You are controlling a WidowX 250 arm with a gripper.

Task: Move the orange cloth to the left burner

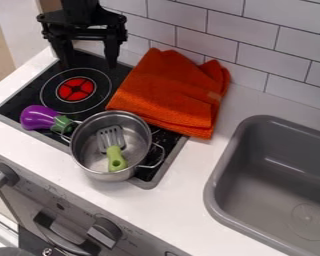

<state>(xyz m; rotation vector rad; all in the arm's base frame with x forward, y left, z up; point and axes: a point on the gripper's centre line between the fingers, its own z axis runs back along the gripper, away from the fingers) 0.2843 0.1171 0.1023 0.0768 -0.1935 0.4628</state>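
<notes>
White wall tiles (236, 22) rise behind a toy kitchen's pale counter (169, 215). Near the back edge of the red-centred left burner (76, 89), the black claw (90, 65) hangs with its fingers apart; the folded orange cloth (169, 92) lies to its right in view, so the grasp likely calls for a rightward reach.

White rectangular tiles with dark grout (283, 30) line the wall behind the white bench (149, 212). A grey sink (221, 195), its floor marked by a round drain (309, 221), is set into the bench's right side. Below the bench's front edge stands a grey panel (30, 184) with dark knobs (106, 232). Pale highlights lie inside the sink.
</notes>
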